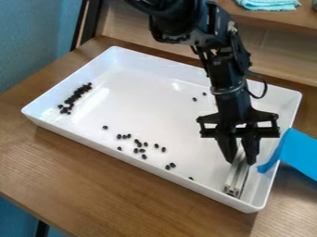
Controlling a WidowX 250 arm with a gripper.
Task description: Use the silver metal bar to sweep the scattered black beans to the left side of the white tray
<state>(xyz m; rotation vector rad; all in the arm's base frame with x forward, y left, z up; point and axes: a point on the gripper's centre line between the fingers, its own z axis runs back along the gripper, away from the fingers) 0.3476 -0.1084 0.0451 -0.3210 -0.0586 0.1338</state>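
Many small dark bits, bean-like, in a white tray [151, 171] on a brown wood table [117, 185]. Blue wall [28, 41] at far left, beyond the table edge. Left end of tray: dense pile [75, 97] of bits, a narrow band running slantwise near the left wall, some touching. Middle, towards the near side: loose scatter [141, 145] of bits, mostly single or in small groups, thinning out to the right along the near wall. Farther back, close to the arm: a few stray bits [194, 99].

Right part of tray: black gripper [241, 162] points down, low inside the walls. Fingers [250, 149] clamped on a grooved metal bar [236, 179], one on each side of its far end. Bar lies lengthwise from between the fingertips towards the near wall, its near end close to the right corner, well apart from the pile. Teal cloth [267, 3] at the back, on a raised wood surface [248, 15]. Far right: blue strip [298, 152] crosses the tray's right rim, its pointed end just beside the bar.
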